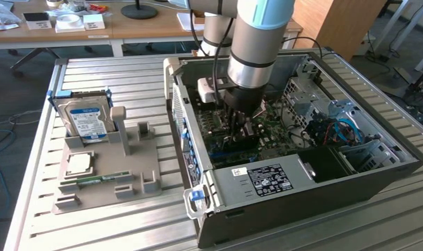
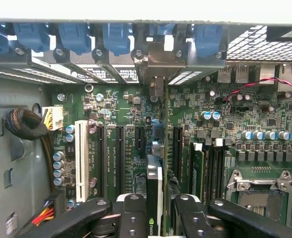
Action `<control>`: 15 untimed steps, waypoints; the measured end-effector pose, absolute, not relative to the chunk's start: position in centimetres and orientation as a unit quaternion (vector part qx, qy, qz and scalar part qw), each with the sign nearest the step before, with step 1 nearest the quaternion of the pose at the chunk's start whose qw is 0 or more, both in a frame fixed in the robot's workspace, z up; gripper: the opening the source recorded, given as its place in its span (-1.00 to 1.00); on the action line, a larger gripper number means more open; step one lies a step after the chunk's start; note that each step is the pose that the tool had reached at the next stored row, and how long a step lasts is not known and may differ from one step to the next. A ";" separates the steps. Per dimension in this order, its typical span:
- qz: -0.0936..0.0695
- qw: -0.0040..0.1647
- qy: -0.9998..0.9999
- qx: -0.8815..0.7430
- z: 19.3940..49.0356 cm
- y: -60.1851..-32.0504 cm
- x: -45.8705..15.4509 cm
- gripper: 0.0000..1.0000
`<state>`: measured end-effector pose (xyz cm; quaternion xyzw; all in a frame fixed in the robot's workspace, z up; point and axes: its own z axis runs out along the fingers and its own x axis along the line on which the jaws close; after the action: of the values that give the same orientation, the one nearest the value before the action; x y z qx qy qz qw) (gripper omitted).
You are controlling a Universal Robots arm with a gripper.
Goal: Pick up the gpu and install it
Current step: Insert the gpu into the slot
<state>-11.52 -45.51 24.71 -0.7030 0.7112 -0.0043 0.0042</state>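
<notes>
My gripper [image 1: 243,116] reaches down into the open computer case [image 1: 267,180], over the green motherboard [image 1: 277,130]. It is shut on the gpu [image 1: 238,140], which stands on edge between the black fingers [image 2: 131,215]. In the wrist view the gpu [image 2: 155,193] appears edge-on, in line with a long black expansion slot [image 2: 177,148] area of the motherboard [image 2: 265,119]. Its metal bracket [image 2: 156,62] sits at the case's rear slot openings. Whether the card's edge sits fully in a slot is hidden by the card itself.
On the exterior view's left, a grey holder [image 1: 110,172] carries a hard drive with a blue-white label [image 1: 86,117], a processor [image 1: 79,163] and a narrow green memory stick [image 1: 92,180]. Blue cables [image 1: 344,130] and drive bays lie inside the case. Blue slot latches [image 2: 76,37] line its rear wall.
</notes>
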 end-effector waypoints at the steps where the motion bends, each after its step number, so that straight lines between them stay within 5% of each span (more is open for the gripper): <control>1: -0.004 0.004 0.711 -0.703 24.7 -45.5 -11.6 -0.47; 13: -0.004 0.004 0.711 -0.703 24.7 -45.5 -11.7 -0.47; 15: -0.004 0.004 0.712 -0.703 24.7 -45.5 -11.7 -0.34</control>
<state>-11.71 -45.50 24.70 -0.7026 0.7115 -0.0042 0.0043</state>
